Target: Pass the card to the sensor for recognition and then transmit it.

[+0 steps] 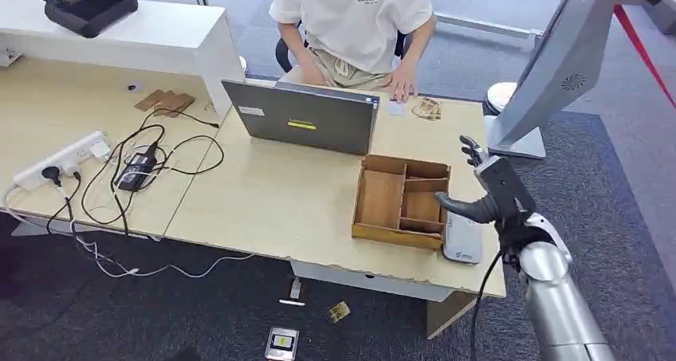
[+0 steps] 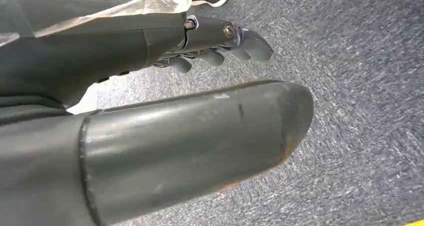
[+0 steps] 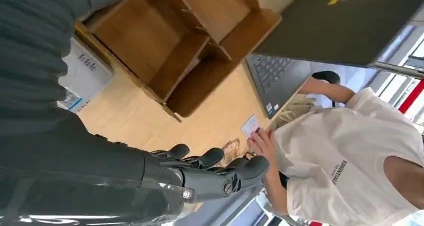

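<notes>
card: small white card (image 1: 395, 107) flat on the table (image 1: 279, 202), far side, just right of the laptop (image 1: 307, 118), under the person's hand (image 1: 401, 86); also in right wrist view (image 3: 250, 125)
card handling: looks thin, light, fairly stiff, probably slick; lying flat means no edge to get under, so judge best to take it by a short edge once the person lifts or offers it
card axis: too small to be sure; long axis seems to run roughly front-back, face up
sensor: likely the white flat reader (image 1: 461, 240) at the near right table edge, touching the right side of the wooden tray (image 1: 401, 202)
right hand: right hand (image 1: 478, 186) raised above the reader, fingers spread, thumb out toward the tray, holding nothing
left hand: left hand (image 2: 210, 51) hanging over carpet, fingers open, nothing in them
gap: card well apart from right hand, across the tray
</notes>
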Motion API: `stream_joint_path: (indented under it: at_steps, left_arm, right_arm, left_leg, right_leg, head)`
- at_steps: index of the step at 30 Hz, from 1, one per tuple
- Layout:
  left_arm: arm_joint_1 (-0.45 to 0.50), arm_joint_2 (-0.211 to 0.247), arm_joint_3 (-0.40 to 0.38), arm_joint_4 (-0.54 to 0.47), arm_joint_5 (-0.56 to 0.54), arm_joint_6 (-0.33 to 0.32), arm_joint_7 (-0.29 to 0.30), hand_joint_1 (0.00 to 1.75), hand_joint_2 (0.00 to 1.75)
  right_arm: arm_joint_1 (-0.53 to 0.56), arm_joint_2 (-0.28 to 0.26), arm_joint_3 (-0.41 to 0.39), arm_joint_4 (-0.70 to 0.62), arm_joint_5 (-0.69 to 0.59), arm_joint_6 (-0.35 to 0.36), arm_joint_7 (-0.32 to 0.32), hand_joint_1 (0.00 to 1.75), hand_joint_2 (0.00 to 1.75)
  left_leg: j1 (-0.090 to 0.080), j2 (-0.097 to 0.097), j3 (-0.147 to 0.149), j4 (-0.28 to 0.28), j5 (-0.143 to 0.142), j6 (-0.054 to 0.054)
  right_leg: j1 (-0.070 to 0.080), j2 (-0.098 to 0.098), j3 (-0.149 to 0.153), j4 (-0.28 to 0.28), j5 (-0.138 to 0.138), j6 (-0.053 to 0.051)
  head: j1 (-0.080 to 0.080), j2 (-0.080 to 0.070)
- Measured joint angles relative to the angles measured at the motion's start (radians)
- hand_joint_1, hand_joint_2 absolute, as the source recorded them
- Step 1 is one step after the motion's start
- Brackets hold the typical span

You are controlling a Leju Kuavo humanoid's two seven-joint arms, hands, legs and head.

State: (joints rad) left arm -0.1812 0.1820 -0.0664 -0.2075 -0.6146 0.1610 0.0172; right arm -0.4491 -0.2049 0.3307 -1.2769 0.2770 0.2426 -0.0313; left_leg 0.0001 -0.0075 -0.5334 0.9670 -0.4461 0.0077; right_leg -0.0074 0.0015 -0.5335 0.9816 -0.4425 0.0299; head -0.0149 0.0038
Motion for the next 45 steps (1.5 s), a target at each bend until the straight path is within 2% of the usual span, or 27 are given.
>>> stream_joint_path:
  at_steps: [5,9,13,21,30,33,37,42,45]
  left_arm:
    - [0.003,0.0,0.007,0.0,0.0,0.003,0.0,0.0,0.0]
    - [0.004,0.0,0.011,0.0,-0.002,0.003,0.005,0.0,0.0]
    - [0.004,0.0,0.016,0.0,-0.004,0.006,0.01,0.0,0.0]
    - [0.003,0.0,0.017,0.0,-0.016,0.005,0.009,0.0,0.0]
    - [0.002,0.0,0.017,0.0,-0.017,0.003,0.013,0.0,0.0]
    - [0.003,0.0,0.018,0.0,-0.014,0.006,0.013,0.0,0.0]
    - [0.005,-0.001,0.021,0.0,-0.011,0.016,0.016,0.0,0.0]
    - [0.005,-0.003,0.026,0.0,-0.015,0.021,0.026,0.0,0.0]
    - [0.005,-0.005,0.029,0.0,-0.016,0.021,0.027,0.0,0.0]
  right_arm:
    - [0.059,-0.018,0.023,-0.069,0.118,-0.021,-0.004,0.0,1.75]
    - [0.086,-0.022,0.055,-0.096,0.324,-0.09,-0.005,0.0,1.75]
    - [0.105,-0.022,0.092,-0.098,0.467,-0.156,-0.012,0.0,1.75]
    - [0.135,-0.02,0.148,-0.079,0.541,-0.198,-0.022,0.0,1.75]
    - [0.176,-0.026,0.196,-0.082,0.564,-0.168,0.026,0.0,1.75]
    - [0.185,-0.028,0.209,-0.09,0.602,-0.177,0.066,0.0,1.75]
    - [0.191,-0.028,0.228,-0.089,0.699,-0.273,0.138,0.0,1.75]
    - [0.192,-0.022,0.24,-0.05,0.785,-0.428,0.153,0.0,1.75]
    - [0.189,-0.014,0.244,-0.017,0.813,-0.481,0.153,0.0,1.75]
  left_leg:
    - [0.0,0.0,0.0,0.0,0.0,0.0]
    - [0.0,0.0,0.0,0.0,0.0,0.0]
    - [0.0,0.0,0.0,0.0,0.0,0.0]
    - [0.0,0.0,0.0,0.0,0.0,0.0]
    - [0.0,0.0,0.0,0.0,0.0,0.0]
    - [0.0,0.0,-0.001,0.0,0.0,0.0]
    - [0.0,0.0,-0.001,0.0,0.0,0.0]
    - [0.0,0.0,-0.001,0.0,0.0,0.0]
    - [0.0,0.0,-0.001,0.0,0.0,0.0]
  right_leg:
    - [0.0,0.0,0.0,0.0,0.0,0.0]
    - [0.0,0.0,0.0,0.0,0.0,0.0]
    - [0.0,0.0,0.0,0.0,0.0,0.0]
    - [0.0,0.0,0.0,0.0,0.0,0.0]
    - [0.0,0.0,0.0,0.0,0.0,0.0]
    - [0.0,0.0,0.0,0.0,0.0,0.0]
    - [0.0,0.0,0.0,0.0,0.0,0.0]
    - [0.0,0.0,0.0,0.0,0.0,0.0]
    - [0.0,0.0,0.0,0.0,0.0,0.0]
  head:
    - [0.0,0.0]
    - [0.0,0.0]
    - [0.0,0.0]
    - [0.0,0.0]
    - [0.0,0.0]
    - [0.0,0.0]
    - [0.0,0.0]
    - [0.0,0.0]
    - [0.0,0.0]
